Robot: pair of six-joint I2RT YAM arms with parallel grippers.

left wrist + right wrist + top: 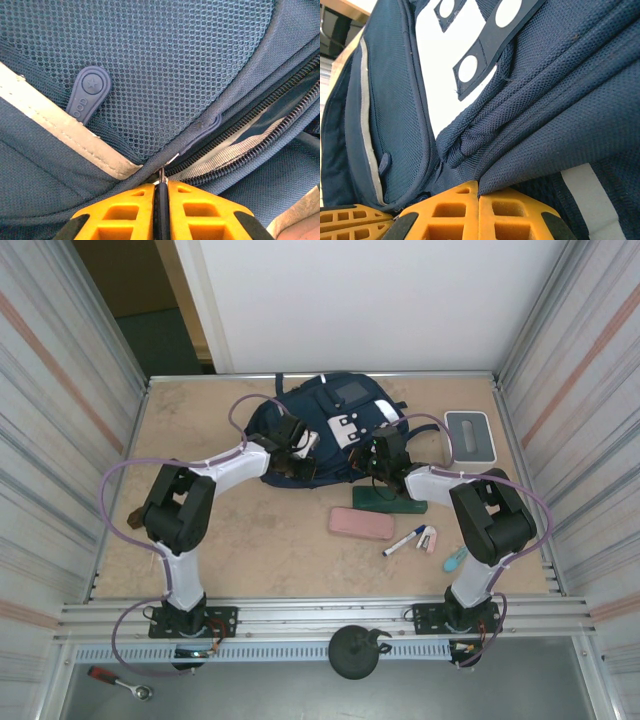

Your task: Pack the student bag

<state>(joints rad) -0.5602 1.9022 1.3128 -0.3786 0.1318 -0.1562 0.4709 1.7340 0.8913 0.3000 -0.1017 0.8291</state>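
Student bag lies at the far middle of the surface, and both of your tools are closed on it. Your left tool has its yellow fingers pressed together on something thin and dark at the end of the zip, with a speck of metal showing just above the tips. I take it for the slider's pull, though the close view does not settle that. Your right tool is clenched on a fold of navy fabric on the bag's right side, near the white buckle patch. The zip is parted, pale lining showing between its two rows of teeth, so I judge you are at the opening step, with no packing done. What looks meant for the student bag lies out on the surface: a dark-green flat case just beside the bag's near edge, a pink pencil case in front of that, then a marker, a small white-and-pink item and a teal item near the right arm's base. A white-grey box stands apart at the far right. How wide the mouth gapes you cannot judge: from above your arms cover the bag's near edge, and each wrist view crops to a patch of cloth. Whether anything is inside is hidden, and the small items are too small to name.
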